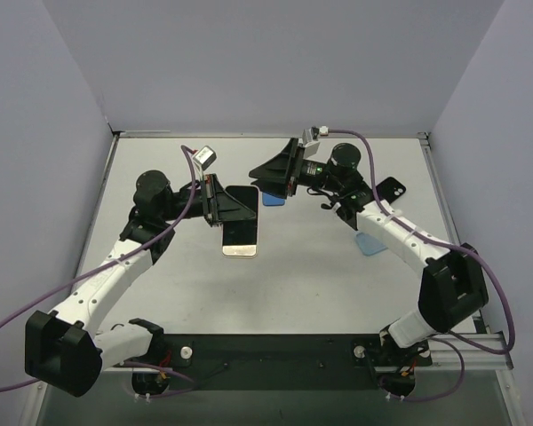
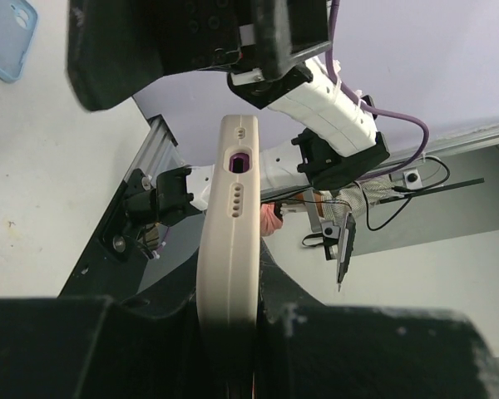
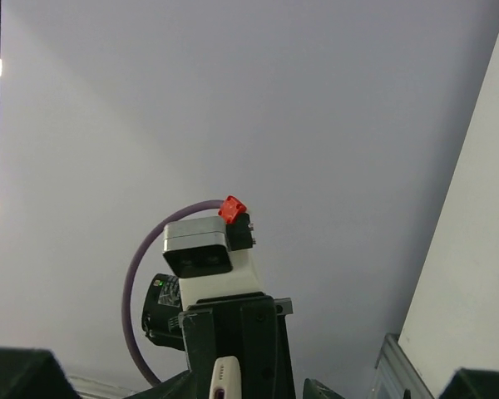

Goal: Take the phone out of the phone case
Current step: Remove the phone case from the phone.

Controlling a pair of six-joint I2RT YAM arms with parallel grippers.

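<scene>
The phone (image 1: 241, 227), dark screen up in a cream case, is held above the table by its left edge. My left gripper (image 1: 224, 209) is shut on it. In the left wrist view the cased phone (image 2: 229, 224) stands edge-on between my fingers (image 2: 299, 332), its port end facing the camera. My right gripper (image 1: 266, 169) is open and empty, hovering just right of and beyond the phone, pointing left at it. In the right wrist view only the fingertips (image 3: 17, 372) show in the bottom corners, far apart, with the phone's end (image 3: 224, 379) between them.
A blue case (image 1: 274, 198) lies on the table under my right gripper. Another blue case lies under the right forearm and also shows in the left wrist view (image 2: 8, 37). A black case (image 1: 390, 189) lies at the right. Walls enclose the table (image 1: 320, 284).
</scene>
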